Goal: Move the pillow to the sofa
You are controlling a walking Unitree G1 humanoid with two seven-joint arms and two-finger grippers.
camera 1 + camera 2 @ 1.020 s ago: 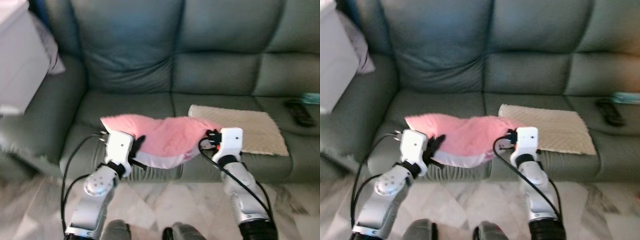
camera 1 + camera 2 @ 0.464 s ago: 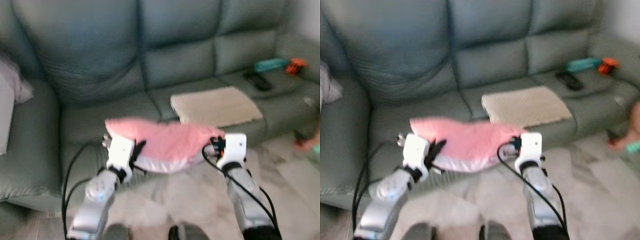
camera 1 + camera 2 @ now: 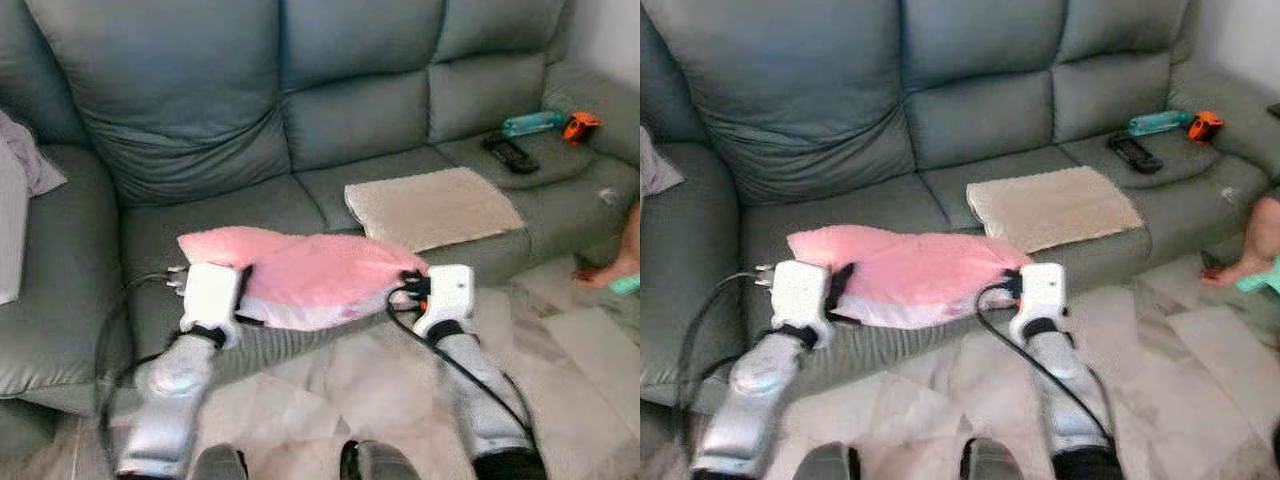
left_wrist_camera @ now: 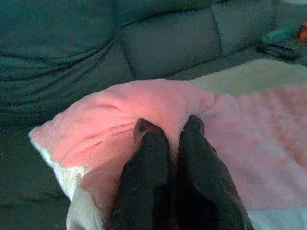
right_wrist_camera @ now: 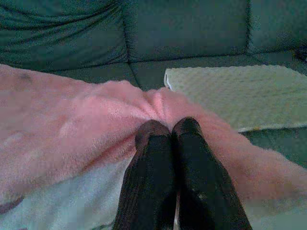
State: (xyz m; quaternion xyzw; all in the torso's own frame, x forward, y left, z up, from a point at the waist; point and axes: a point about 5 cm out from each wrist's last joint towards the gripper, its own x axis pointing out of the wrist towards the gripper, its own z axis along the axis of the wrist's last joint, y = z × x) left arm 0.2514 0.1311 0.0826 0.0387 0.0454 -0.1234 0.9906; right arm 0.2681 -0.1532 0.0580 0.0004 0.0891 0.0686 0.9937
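Two head views are showing me holding the pink pillow [image 3: 300, 280] over the sofa [image 3: 200, 215] front edge. My left claw [image 4: 169, 132] and right claw [image 5: 169, 128] are each pinching only a fold of fluffy cloth, so it could slip out.

Pillow held over the sofa's front edge

We see the pillow [image 3: 300, 280] between the left gripper [image 4: 169, 132] and the right gripper [image 5: 168, 128], above the sofa [image 3: 200, 120] seat. Behind it to the right a mat [image 3: 433, 206] lies on the seat, and further right a remote [image 3: 510, 152] beside a bottle [image 3: 532, 122].
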